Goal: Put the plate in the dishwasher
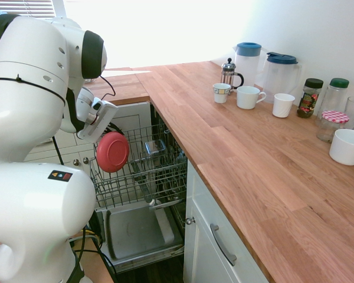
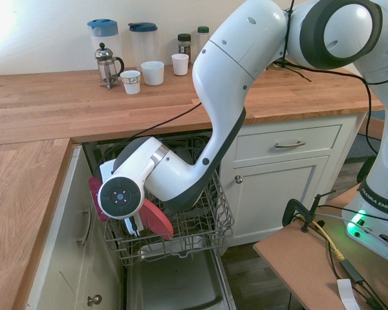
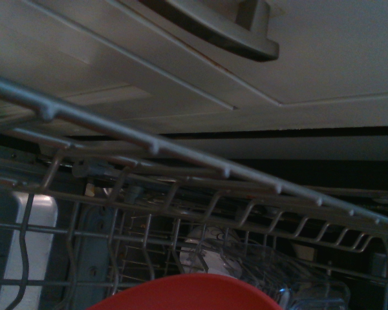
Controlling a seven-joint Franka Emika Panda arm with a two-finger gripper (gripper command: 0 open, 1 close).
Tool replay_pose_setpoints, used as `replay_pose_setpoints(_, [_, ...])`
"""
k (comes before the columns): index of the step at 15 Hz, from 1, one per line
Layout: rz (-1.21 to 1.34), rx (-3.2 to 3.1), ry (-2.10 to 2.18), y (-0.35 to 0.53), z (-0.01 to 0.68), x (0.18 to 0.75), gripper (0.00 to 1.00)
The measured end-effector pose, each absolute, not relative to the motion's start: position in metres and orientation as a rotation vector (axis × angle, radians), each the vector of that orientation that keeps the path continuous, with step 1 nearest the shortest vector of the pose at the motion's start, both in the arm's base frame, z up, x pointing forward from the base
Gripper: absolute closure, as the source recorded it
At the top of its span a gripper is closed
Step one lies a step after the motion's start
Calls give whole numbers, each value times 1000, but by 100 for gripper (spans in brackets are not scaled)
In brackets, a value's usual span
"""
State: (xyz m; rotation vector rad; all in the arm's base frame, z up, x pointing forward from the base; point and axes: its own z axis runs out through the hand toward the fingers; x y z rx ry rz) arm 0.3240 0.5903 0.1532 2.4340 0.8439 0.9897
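Over the pulled-out wire rack of the dishwasher, the hand is clamped on the plate, held on edge at the rack's 9 o'clock side; seating and release remain, by my judgement.

A wooden counter carries white cups, two jugs, jars and a bowl.

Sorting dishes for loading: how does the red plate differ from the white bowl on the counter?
The plate is coral red, flat and held on edge over the dishwasher rack; the white bowl is deep and sits upright on the wooden counter. The plate is at the shut pincer; the bowl stands free. Both are round.
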Motion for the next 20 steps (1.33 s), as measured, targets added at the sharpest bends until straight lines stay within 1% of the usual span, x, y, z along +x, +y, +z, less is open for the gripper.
replay_pose_setpoints(8, [1002,2468,872,593,157,326,0])
replay_pose_setpoints(15, [1100,2510,906,608,194,311,0])
replay_pose_setpoints(20, [1171,2560,843,593,237,303,0])
